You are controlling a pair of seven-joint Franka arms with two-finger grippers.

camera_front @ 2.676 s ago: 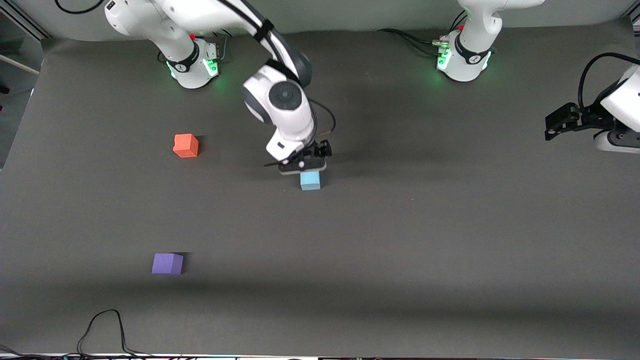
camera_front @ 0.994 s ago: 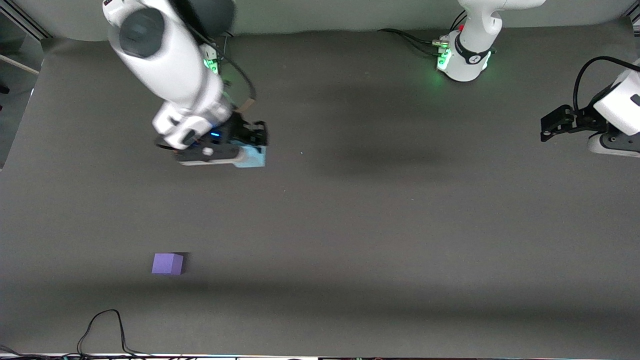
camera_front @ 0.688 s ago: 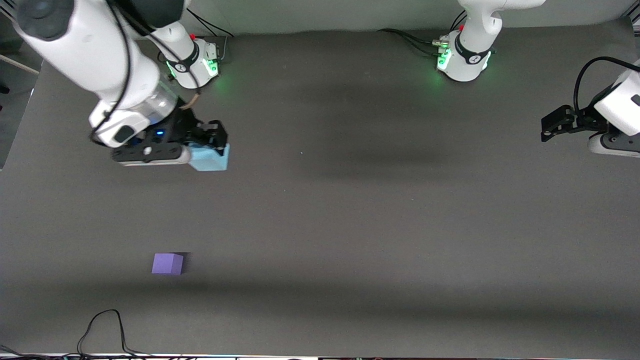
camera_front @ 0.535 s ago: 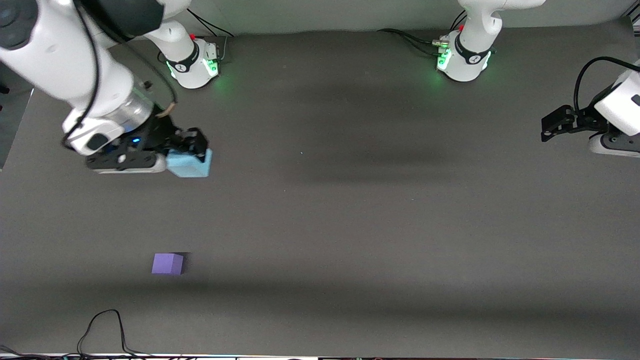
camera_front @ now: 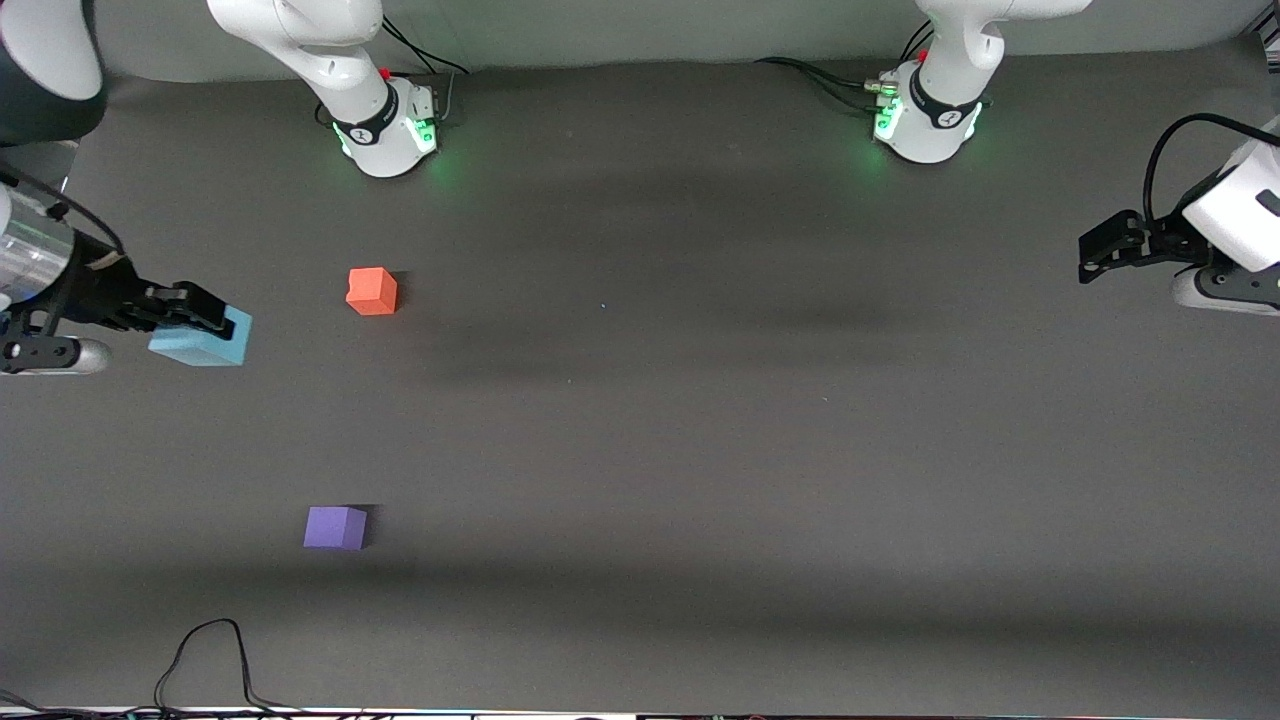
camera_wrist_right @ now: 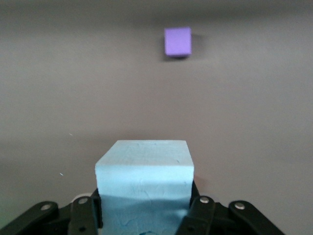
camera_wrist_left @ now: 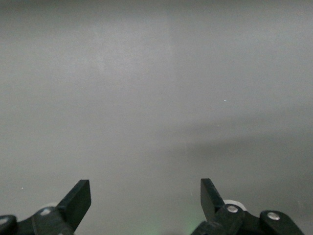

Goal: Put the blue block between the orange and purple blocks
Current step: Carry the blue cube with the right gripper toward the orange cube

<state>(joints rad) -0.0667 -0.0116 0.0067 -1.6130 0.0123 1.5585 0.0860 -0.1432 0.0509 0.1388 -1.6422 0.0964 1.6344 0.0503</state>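
Front view: a dark table seen from high up, robot bases along the top. The right gripper [camera_front: 195,318] hangs in the air at about 9 o'clock, near the picture's edge, over the right arm's end of the table. Its fingers pinch the blue block [camera_front: 203,340], which is off the surface. The orange block [camera_front: 372,291] sits at about 10 o'clock from centre. The purple block [camera_front: 335,527] sits at about 7 o'clock, nearer the camera, almost straight below the orange one, with bare table [camera_front: 700,450] between them. The left gripper [camera_front: 1100,245] waits at 3 o'clock over the left arm's end of the table.

Left wrist view: the left gripper [camera_wrist_left: 145,196] shows two black fingers spread wide with nothing between them, over plain grey surface.

Right wrist view: the blue block [camera_wrist_right: 144,183] fills the 6 o'clock area, clamped between black fingers [camera_wrist_right: 198,210]. The purple block [camera_wrist_right: 177,41] lies ahead at 12 o'clock. The orange block is out of this view.

To do this step well, the held block should probably be carried over the gap, stopped midway on the line joining the two resting cubes, lowered until it seems to rest flat, and only then let go. How high it hangs now is hard to judge.
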